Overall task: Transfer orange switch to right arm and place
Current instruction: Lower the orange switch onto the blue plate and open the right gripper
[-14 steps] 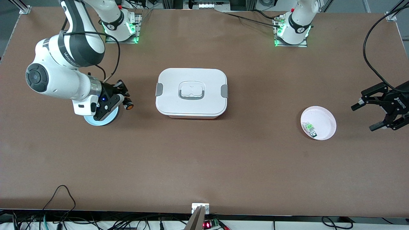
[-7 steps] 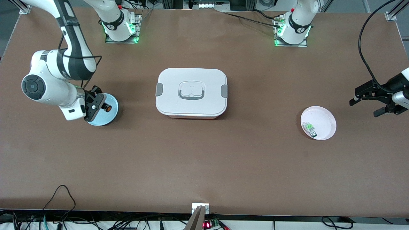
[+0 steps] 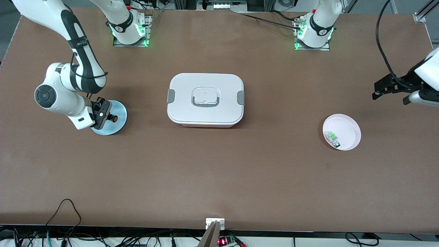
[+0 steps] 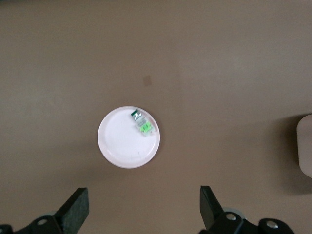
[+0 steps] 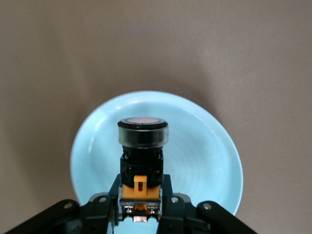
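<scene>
I grip the orange switch point(image 5: 142, 161) in my right gripper point(image 3: 109, 116) at the front view's left, over the blue plate point(image 3: 120, 124); its long axis runs outward from my fingers, button end outermost. My left gripper point(image 4: 144, 209) hangs wide open at the right edge, above the brown table point(image 3: 219, 171).

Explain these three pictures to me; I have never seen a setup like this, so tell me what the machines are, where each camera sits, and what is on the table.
Two white robot arms work at a brown table. The wide picture looks down from across the table; the other two come from cameras on each arm's wrist.

The right gripper is shut on the orange switch, a small black and orange button part, and holds it over a light blue plate.

The left gripper is open, holds nothing and waits in the air at its end of the table. Its camera looks down on a pink plate holding a small green-and-clear part.

A closed white lidded box sits mid-table.
</scene>
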Robot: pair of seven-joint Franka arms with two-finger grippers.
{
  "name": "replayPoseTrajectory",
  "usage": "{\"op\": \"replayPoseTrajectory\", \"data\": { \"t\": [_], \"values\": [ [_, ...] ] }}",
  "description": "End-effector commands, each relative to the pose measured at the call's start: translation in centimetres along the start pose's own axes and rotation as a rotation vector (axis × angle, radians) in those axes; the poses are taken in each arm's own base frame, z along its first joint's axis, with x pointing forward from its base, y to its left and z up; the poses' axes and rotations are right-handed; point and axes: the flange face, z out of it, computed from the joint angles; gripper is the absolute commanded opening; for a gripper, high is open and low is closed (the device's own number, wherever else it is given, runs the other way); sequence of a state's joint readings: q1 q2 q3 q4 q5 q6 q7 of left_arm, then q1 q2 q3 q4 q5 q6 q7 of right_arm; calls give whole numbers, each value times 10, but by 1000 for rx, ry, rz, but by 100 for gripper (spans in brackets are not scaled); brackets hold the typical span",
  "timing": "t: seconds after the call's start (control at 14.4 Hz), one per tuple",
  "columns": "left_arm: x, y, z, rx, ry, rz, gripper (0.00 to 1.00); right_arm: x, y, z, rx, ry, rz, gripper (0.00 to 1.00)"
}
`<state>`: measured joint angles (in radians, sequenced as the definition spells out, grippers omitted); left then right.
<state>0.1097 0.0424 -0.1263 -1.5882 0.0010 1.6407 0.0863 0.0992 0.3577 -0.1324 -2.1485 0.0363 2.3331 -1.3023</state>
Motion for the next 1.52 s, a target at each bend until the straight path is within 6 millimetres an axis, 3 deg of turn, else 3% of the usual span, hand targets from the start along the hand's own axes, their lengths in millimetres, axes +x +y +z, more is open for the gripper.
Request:
{"op": "replayPoseTrajectory", "data": {
  "t": [0.0, 0.14, 0.28, 0.35, 0.48, 0.69, 0.97, 1.45],
  "values": [
    [-8, 16, -28, 51, -37, -119, 100, -10, 6, 22, 11, -13, -18, 21],
    [-6, 13, -25, 50, -42, -126, 100, -9, 6, 29, 22, -14, -13, 32],
    [-2, 10, -21, 48, -39, -128, 100, -9, 6, 29, 24, -14, -11, 55],
    [-1, 9, -21, 49, -27, -130, 100, -9, 7, 28, 21, -13, -9, 61],
    [-2, 6, -20, 44, -28, -135, 100, -8, 9, 25, 16, -12, -14, 100],
    [-7, -1, -22, 40, -27, -148, 100, -3, 15, 6, 1, -3, 2, 100],
    [-7, -5, -23, 52, -28, -68, 100, 2, 25, -43, 1, 13, 175, 100],
    [-12, -8, -23, 41, -17, -84, 100, 6, 15, -140, 69, -15, 709, 100]
  ]
}}
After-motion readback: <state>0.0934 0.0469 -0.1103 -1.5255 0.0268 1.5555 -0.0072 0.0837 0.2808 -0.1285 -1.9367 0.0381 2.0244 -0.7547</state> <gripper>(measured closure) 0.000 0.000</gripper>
